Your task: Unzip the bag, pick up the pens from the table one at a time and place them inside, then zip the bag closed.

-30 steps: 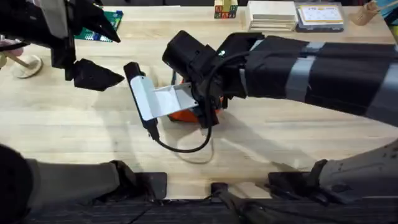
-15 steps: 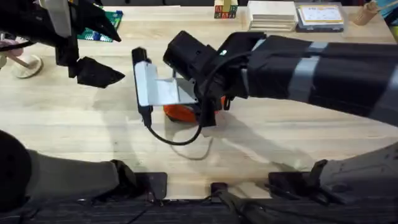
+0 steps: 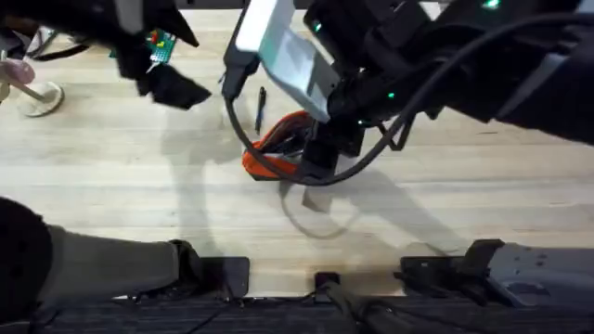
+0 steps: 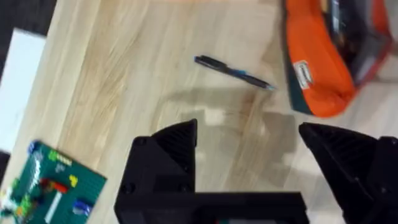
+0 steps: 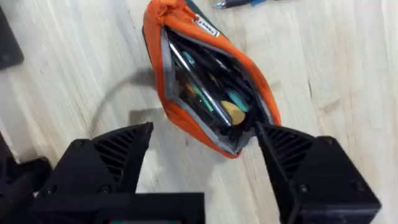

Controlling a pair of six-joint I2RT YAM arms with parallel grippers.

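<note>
Nearest the bases, the right gripper (image 5: 202, 165) is being lifted clear above the bag (image 3: 283, 148), its fingers spread with nothing between them; half a second ago it was low against the pouch. The bag is being left lying unzipped on the table (image 3: 111, 195), a silver-grey pen (image 5: 199, 84) and other contents showing through its gaping mouth. Just beyond it, the dark pen (image 3: 261, 107) is lying on the wood, not yet bagged. Farther left, the left gripper (image 4: 249, 146) is being held spread above the table, likely placed to collect that pen.
</note>
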